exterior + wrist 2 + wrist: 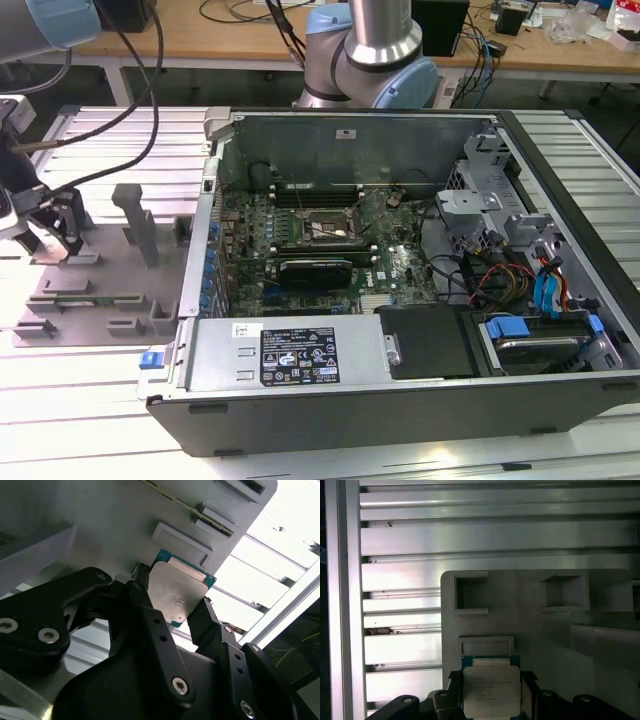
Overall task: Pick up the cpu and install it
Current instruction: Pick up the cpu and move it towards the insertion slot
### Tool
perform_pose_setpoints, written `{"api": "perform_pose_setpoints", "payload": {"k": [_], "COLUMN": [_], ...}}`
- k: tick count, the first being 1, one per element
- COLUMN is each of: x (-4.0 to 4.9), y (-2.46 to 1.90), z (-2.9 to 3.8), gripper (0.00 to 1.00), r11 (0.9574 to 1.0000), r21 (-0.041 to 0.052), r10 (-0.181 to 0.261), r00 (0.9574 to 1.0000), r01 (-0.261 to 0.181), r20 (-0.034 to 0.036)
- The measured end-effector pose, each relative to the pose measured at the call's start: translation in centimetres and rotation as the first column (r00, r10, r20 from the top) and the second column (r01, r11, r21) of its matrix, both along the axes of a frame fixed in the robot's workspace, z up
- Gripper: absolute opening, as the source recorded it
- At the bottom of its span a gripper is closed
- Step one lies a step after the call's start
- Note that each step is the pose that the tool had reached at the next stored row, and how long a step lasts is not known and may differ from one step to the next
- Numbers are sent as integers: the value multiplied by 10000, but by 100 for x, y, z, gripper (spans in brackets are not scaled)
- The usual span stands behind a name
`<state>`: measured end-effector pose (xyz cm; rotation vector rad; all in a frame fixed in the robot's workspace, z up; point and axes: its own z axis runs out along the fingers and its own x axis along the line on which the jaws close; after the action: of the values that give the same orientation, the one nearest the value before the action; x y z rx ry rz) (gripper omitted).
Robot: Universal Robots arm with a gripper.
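With the jaws clenched on two opposite edges of the flat square silver-topped cpu [180, 592], held between them near the matte grey plastic fixture plate [530, 630], an uneven edge grip may let it tilt or slip.

The pincer [57, 243] hangs low over the grey fixture plate [100, 275] beside the open computer case [400, 410].
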<state>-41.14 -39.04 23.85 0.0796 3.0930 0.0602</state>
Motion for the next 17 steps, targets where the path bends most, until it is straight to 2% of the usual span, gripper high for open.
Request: {"api": "perform_pose_setpoints", "payload": {"k": [5, 11, 17], "x": [0, 0, 0], "y": [0, 0, 0], "z": [77, 113, 198], "gripper": [55, 55, 55], "r11": [10000, 10000, 10000], "r21": [0, 0, 0], "r10": [0, 0, 0], "r00": [10000, 10000, 10000], "r01": [0, 0, 0], "r20": [0, 0, 0]}}
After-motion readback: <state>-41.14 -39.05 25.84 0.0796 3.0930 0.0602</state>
